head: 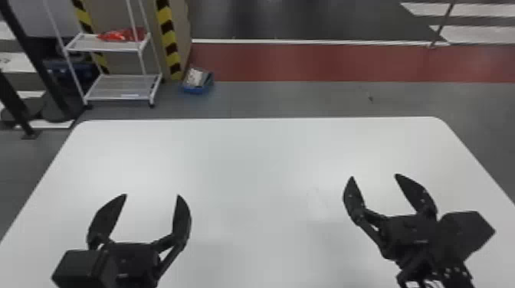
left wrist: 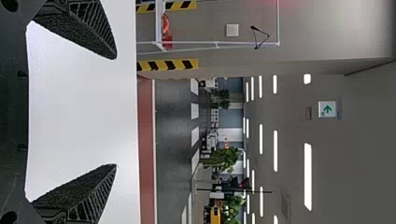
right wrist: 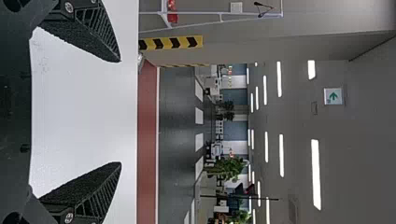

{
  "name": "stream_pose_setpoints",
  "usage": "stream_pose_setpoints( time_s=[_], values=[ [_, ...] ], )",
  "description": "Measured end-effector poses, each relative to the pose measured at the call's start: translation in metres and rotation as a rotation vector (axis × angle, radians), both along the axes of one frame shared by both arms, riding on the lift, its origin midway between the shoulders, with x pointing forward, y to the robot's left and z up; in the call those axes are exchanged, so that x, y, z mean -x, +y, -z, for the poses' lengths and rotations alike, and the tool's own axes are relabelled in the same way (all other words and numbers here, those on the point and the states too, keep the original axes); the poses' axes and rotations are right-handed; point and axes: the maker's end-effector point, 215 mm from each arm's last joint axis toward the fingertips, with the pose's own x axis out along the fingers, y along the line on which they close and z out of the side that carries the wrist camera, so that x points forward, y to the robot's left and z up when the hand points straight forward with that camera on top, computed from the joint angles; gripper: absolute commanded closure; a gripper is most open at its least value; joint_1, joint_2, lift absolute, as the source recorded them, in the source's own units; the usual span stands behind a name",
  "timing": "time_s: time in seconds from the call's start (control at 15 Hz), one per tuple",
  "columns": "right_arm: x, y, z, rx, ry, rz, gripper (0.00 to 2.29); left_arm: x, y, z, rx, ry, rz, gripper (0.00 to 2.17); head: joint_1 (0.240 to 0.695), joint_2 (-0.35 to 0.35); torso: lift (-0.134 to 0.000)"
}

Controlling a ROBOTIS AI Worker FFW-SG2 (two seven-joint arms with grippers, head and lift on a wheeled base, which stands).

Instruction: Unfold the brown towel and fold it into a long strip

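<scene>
Towel-folding table [head: 249,153], left gripper [head: 151,195] and right gripper [head: 374,176] above, jaws spread wide, green-arrow sign [left wrist: 327,109]

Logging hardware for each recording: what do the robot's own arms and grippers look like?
The left arm and right arm are black and boxy at the wrist. The left gripper and right gripper are black too, their jaws tapering to points, with ribbed outer sides and rough inner faces. Silvery screws show at the base of the right jaws.

2 grippers [head: 151,195] | 1 table [head: 260,161] | 1 rack [head: 117,87] | 1 blue bin [head: 194,90]
</scene>
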Motion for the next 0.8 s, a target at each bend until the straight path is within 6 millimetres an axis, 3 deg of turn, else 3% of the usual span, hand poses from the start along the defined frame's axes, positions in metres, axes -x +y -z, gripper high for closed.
stream_pose_setpoints(
  time_s=[0.8],
  values=[
    [0.004,-0.0049,-0.0011,0.007,-0.004,0.005,0.09,0.0008,-0.0075,0.0014,0.005,0.003,0.01,0.04,0.695,-0.031,-0.125]
  ],
)
